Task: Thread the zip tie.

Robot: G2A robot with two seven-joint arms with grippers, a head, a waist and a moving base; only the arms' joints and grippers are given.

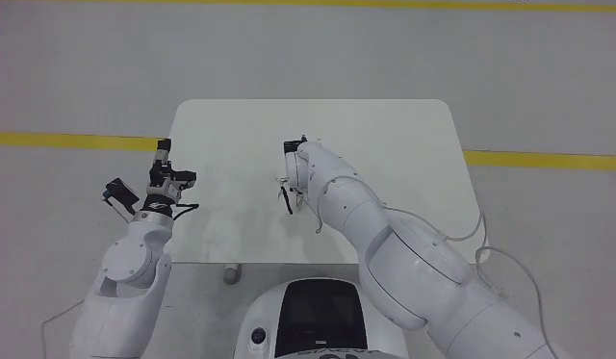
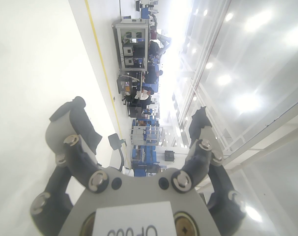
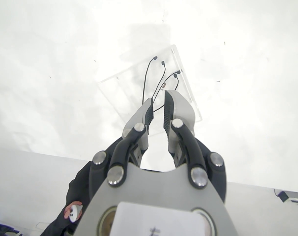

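Black zip ties [image 3: 144,84] lie bunched in a clear tray [image 3: 188,84] on the tabletop [image 3: 65,50]. Right gripper [image 3: 158,96] hangs over their tails, jaws a narrow slit apart, nothing clamped. Left gripper [image 2: 139,105] gapes wide, empty. Danger: crossed tails, so a pinch may catch two.

Low rim of clear tray [image 3: 189,84] fencing 4 zip ties [image 3: 163,63], right gripper [image 3: 158,96] directly over it, wide stretch of table [image 1: 385,157] between it and left gripper [image 2: 139,105]
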